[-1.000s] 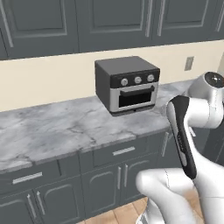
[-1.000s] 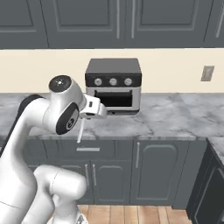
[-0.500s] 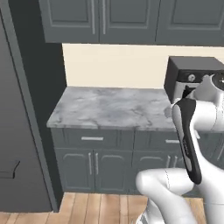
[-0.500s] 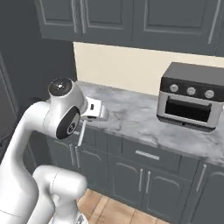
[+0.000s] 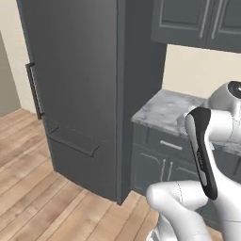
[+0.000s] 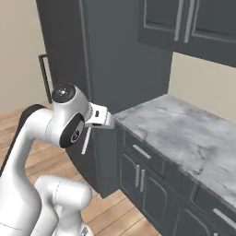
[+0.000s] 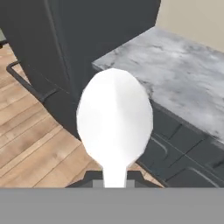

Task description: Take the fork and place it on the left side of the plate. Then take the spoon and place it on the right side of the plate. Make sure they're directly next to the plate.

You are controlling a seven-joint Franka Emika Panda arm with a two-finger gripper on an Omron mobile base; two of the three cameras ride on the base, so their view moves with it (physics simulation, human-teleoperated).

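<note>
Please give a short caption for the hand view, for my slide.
Gripper holding a pale spoon above a marble counter.

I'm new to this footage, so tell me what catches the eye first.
The small pale round-bowled spoon looms in the hand view, its handle clamped in the gripper. Beyond it stand a tall dark grey cabinet and, beside that, a grey marble counter. In the right base view the spoon hangs down from the gripper.

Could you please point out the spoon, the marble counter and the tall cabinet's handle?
spoon [image 7: 114, 118], hand view, middle of its bowl
marble counter [image 6: 184, 131], right base view, bare top
tall cabinet's handle [image 5: 32, 89], left base view, mid-bar
</note>
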